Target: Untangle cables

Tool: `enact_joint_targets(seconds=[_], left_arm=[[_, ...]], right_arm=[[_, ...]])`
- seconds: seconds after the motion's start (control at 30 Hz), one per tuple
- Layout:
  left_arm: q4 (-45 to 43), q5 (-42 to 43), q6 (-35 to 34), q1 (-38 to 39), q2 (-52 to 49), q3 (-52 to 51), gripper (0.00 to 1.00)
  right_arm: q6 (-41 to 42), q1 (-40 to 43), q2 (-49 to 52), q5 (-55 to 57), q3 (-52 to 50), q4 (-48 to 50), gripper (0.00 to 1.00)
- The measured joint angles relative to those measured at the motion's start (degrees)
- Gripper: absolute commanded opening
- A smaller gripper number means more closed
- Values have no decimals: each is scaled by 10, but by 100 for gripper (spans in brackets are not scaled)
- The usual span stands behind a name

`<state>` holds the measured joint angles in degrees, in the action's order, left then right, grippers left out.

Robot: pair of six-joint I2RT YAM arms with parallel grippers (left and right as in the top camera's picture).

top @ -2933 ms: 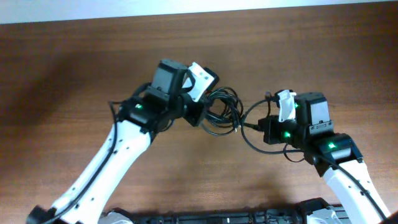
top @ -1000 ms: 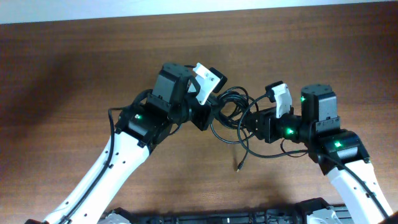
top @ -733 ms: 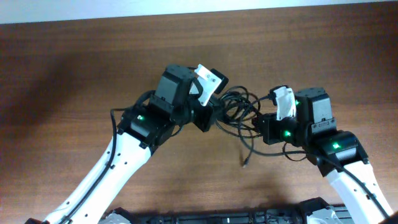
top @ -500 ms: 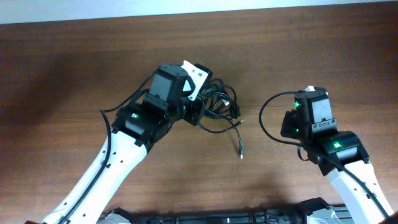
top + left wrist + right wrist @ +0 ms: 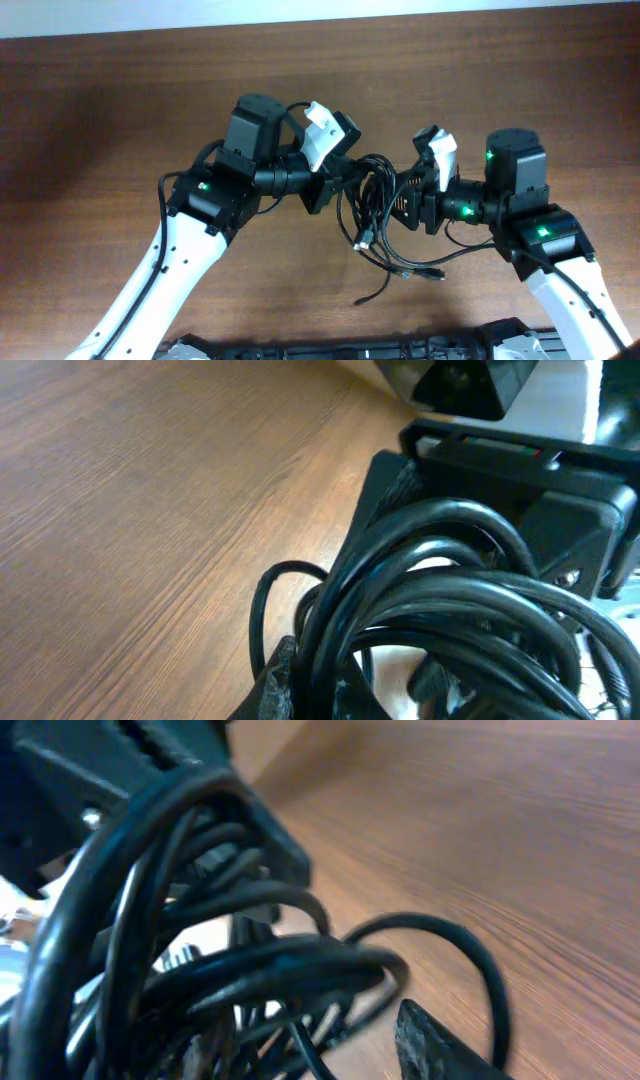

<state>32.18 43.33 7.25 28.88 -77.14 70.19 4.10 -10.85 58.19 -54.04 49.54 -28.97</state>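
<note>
Nearest the robot's base, a loose tail of the thin black flexible cables (image 5: 375, 205) hangs in the air above the brown wood-grain table (image 5: 120, 110). Just beyond it, a small dark plug (image 5: 438, 272) lies at the end of another strand, below the right arm. One step further and here's the knot itself: a dense bundle of loops hanging mid-table, right between the two claws, with a second small connector (image 5: 366, 240) showing at its lower edge. The black-and-white left gripper (image 5: 338, 185) is clamped on the bundle's left side. Its wrist camera is filled with glossy loops, with one dark finger (image 5: 283, 680) low in frame against them. The black, white-capped right gripper (image 5: 408, 192) noses into the bundle from the other side and touches it, but I can't tell whether it has pinched a strand. Its own camera shows cords crowding the left and one dark fingertip (image 5: 440, 1040) at lower right, beside a single loop arching over the wood. Beyond the arms there's wood, then a pale strip (image 5: 320, 8) along the far edge.
</note>
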Motion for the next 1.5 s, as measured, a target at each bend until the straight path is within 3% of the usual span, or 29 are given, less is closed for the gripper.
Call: enact_joint_targets(seconds=[0.03, 0.27, 0.53, 0.57, 0.6, 0.63, 0.67, 0.7, 0.77, 0.83, 0.9, 1.0, 1.1, 1.13, 1.2, 1.3, 1.4, 1.5], left_arm=[[-3, 11, -2, 0, -1, 0, 0], [-1, 32, -7, -22, -19, 0, 0], [1, 33, -7, -28, -19, 0, 0], [1, 33, -7, -28, -19, 0, 0], [1, 33, -7, -28, -19, 0, 0], [-1, 37, -7, -28, -19, 0, 0], [-6, 49, -8, -28, -19, 0, 0], [-23, 77, -9, -28, -19, 0, 0], [-60, 148, -8, -29, -19, 0, 0], [-80, 202, -9, -23, -19, 0, 0], [-58, 209, -10, -22, -19, 0, 0], [43, 68, -10, -24, -21, 2, 0], [65, -42, -10, -24, -21, 2, 0], [67, -80, -10, -24, -21, 2, 0], [66, -89, -10, -26, -21, 2, 0], [68, -48, 2, -26, -21, 2, 0], [64, 45, 38, -27, -21, 2, 0], [36, 151, 74, -28, -22, 2, 0]], right_arm=[[-2, 0, 0, -9, 0, 9, 4], [-1, -4, 0, 105, 1, -63, 4], [7, -4, 0, 119, 1, -64, 4], [7, -4, 0, 118, 1, -64, 18], [7, -4, 0, 116, 1, -64, 38], [10, -4, 0, 113, 1, -64, 50], [11, -4, 0, 106, 1, -63, 55], [14, -4, 0, 90, 1, -52, 50], [15, -4, 0, 64, 1, -35, 4], [17, -4, 0, 59, 1, -27, 4], [33, -5, -1, 144, 2, -73, 4], [108, -5, 0, 370, 1, -153, 4], [174, -5, 0, 535, 2, -202, 5], [194, -5, 0, 573, 2, -194, 15], [186, -5, 0, 532, 1, -132, 43], [140, -5, 0, 342, 1, -37, 50], [132, -5, 0, 200, 0, 38, 59], [127, -4, 0, 63, 1, 72, 61]])
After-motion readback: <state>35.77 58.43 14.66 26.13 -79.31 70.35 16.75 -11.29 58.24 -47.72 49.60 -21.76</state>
